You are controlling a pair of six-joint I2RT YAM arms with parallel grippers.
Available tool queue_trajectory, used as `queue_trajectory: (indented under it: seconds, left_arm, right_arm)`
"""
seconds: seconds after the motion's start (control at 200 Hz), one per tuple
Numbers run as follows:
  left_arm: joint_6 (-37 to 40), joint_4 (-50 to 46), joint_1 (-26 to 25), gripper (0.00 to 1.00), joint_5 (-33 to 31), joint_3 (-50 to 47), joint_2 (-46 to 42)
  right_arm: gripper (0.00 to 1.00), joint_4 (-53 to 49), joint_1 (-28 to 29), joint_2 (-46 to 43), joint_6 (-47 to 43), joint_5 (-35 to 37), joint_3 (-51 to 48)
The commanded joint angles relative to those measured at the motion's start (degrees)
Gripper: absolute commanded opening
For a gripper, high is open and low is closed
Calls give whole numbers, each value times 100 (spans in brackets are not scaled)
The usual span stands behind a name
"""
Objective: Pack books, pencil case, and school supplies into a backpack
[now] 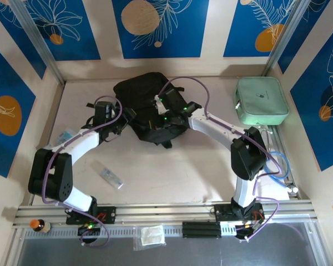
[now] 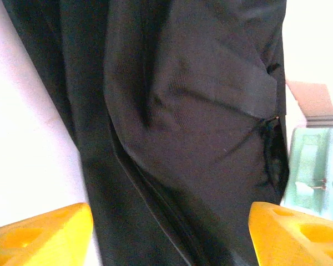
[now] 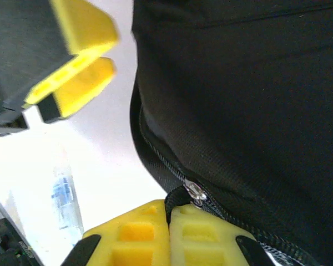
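Pale table (image 1: 172,172), blue leaf-print panels (image 1: 72,33) round it. Backpack (image 1: 141,97) lies centre-far, long axis running far-left to near-right. My left pincer (image 2: 171,210) is spread wide at its left side, gripping nothing, black fabric facing the gap. My right pincer (image 3: 169,213) is closed tight, pinching the bag's zip pull (image 3: 180,198). Clear box (image 1: 111,176) lies near-left on the same diagonal, well apart from the bag

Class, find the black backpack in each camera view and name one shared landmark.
Top external: backpack at upper centre.
Left wrist: backpack down the centre.
Right wrist: backpack across the right side.
Shared landmark: mint-green case, right of the backpack in top and left wrist views.
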Motion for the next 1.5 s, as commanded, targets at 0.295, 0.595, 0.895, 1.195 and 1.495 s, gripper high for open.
queue_trajectory:
  seconds: [0.295, 0.595, 0.895, 1.195, 1.495]
  left_arm:
    - [-758, 821, -36, 53, 438, 33, 596]
    - [-567, 623, -34, 9, 110, 195, 787]
    - [-83, 265, -28, 0, -179, 543, 983]
    - [43, 183, -22, 0, -101, 646, 1097]
    - [219, 89, -21, 0, 8, 760, 1128]
  right_arm:
    - [0, 216, 196, -23, 73, -313, -19]
    - [0, 114, 180, -424, 356, 280, -533]
    - [0, 16, -11, -1200, 857, 984, -1457]
    - [0, -18, -489, -1367, 1376, 1015, -2040]
    - [0, -381, -751, -1157, 1340, 1106, -1805]
